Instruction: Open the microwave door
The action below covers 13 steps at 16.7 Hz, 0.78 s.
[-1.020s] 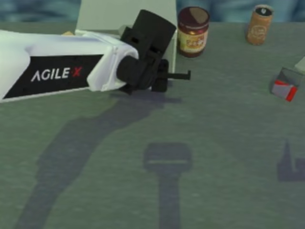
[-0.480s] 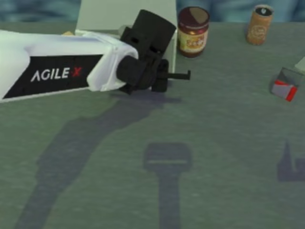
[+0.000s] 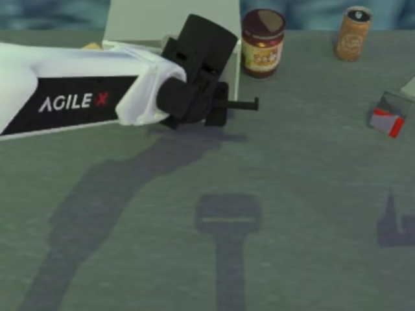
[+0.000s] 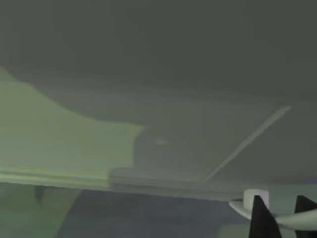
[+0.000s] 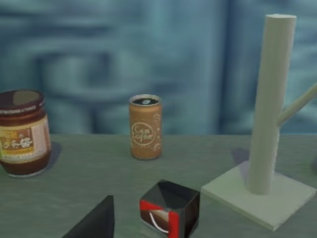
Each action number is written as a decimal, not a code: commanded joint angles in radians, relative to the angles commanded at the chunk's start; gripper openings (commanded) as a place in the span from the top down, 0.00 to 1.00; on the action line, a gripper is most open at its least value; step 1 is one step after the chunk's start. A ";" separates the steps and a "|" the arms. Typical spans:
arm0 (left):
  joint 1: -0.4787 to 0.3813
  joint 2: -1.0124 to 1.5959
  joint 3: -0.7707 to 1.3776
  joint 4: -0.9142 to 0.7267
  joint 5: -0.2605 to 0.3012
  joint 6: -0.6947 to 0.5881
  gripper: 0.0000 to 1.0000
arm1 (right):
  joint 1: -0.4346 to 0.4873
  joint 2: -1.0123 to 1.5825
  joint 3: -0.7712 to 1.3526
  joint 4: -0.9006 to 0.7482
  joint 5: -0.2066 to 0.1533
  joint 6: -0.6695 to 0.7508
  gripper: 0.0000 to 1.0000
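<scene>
Barely shifted leftward since before, my left end effector [image 3: 241,103] sits at upper centre against the microwave [image 3: 170,23]; whether it's open, I cannot tell. Right end effector is out of view.

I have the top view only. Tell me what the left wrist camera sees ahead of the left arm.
Observer: The microwave fills that view. Its pale front is very close to the left gripper.
Operator: Report what stands at the table's right edge. I get only a pale corner there.
Observer: The right arm is outside your frame, and its wrist view shows a pale stand. It has an upright post with a side branch on a square base, and it stands apart from the red-and-black cube.
</scene>
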 joint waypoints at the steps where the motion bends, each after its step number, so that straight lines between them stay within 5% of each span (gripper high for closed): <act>1: 0.003 -0.010 -0.008 0.009 0.005 0.009 1.00 | 0.000 0.000 0.000 0.000 0.000 0.000 0.00; 13: 0.010 -0.020 -0.032 0.017 0.016 0.029 1.00 | 0.000 0.000 0.000 0.000 0.000 0.000 0.00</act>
